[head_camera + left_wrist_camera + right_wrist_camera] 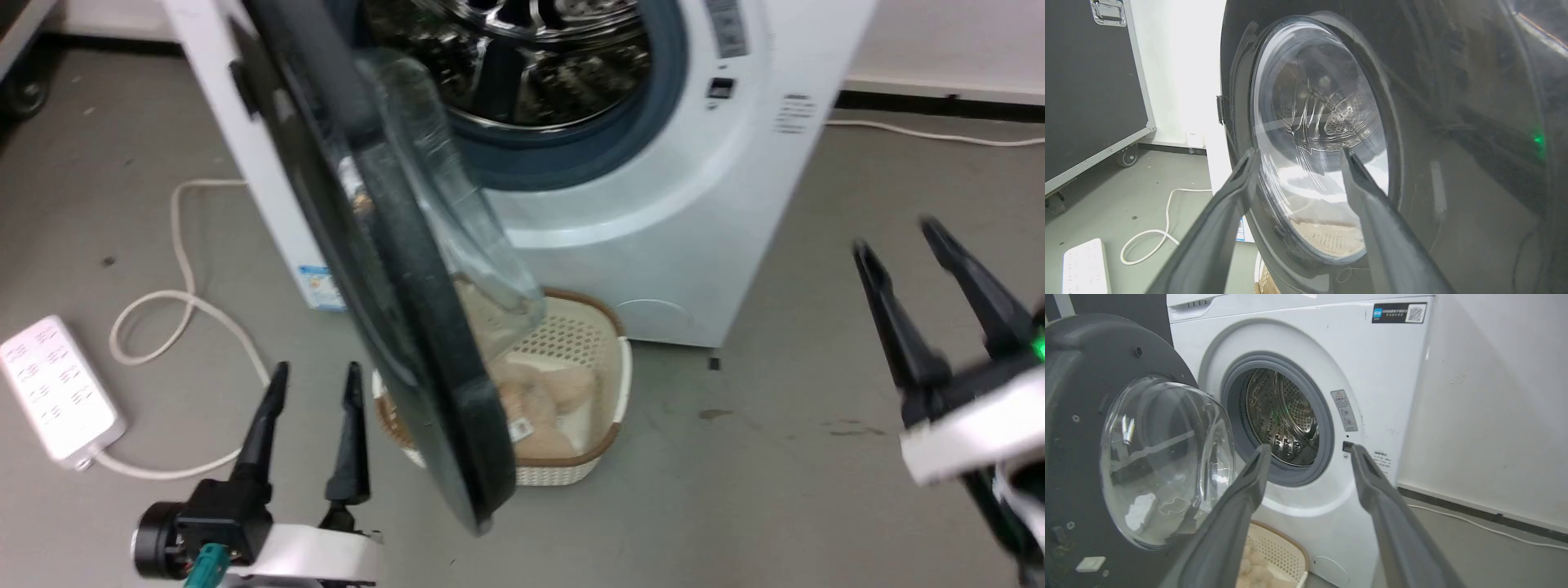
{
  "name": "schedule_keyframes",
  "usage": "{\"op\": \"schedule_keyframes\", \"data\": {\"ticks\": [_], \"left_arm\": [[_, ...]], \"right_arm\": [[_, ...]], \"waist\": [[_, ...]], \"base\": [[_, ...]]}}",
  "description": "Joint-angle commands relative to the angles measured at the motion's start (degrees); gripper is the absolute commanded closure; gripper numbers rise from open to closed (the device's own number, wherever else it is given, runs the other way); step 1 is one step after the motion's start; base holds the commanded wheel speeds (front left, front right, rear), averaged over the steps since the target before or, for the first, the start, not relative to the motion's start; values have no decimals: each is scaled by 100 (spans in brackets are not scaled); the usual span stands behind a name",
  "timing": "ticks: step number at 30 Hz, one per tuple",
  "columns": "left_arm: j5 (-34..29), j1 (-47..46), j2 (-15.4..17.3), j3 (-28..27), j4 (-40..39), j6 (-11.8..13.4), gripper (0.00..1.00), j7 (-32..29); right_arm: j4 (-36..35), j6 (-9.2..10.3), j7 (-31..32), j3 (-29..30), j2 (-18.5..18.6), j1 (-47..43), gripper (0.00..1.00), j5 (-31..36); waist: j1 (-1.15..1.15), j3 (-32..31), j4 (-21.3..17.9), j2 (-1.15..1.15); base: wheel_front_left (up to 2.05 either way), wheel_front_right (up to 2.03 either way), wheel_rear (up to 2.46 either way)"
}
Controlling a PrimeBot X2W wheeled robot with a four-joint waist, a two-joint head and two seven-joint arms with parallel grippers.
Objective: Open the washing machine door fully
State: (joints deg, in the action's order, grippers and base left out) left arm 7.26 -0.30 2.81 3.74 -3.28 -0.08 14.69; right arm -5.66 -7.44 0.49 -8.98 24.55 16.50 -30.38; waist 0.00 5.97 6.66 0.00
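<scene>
Washing machine door stands well out from the washing machine, edge-on in the head view, with its black rim just to the right of the left gripper. That gripper's two fingers are spread apart and hold nothing. In its wrist view they point at the door's glossy outer face, the clear glass straight ahead of the tips; whether a tip touches it I cannot tell. The right gripper is also spread wide and empty. It is well to the right of the door, and the steel drum lies ahead between its fingers. A cream basket sits on the floor beyond the door, below the drum, and a white power strip lies left of the left gripper.
</scene>
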Motion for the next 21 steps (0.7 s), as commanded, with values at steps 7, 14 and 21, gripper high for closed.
{"op": "schedule_keyframes", "data": {"ticks": [7,14,21], "left_arm": [[-125,362,7,-357,63,-79,0,30],[-123,457,7,-345,11,-23,0,30],[-139,457,7,-292,-10,4,100,30]], "right_arm": [[-130,-5,-1543,1355,-2032,-2040,0,3260],[-297,-5,-1547,1251,-2143,-2100,0,3373],[-319,-5,-1548,1210,-2162,-2106,0,3347]], "waist": [[0,-197,-606,0],[0,-231,-649,0],[0,-270,-605,0]], "base": [[0,0,0],[0,0,0],[0,0,0]]}}
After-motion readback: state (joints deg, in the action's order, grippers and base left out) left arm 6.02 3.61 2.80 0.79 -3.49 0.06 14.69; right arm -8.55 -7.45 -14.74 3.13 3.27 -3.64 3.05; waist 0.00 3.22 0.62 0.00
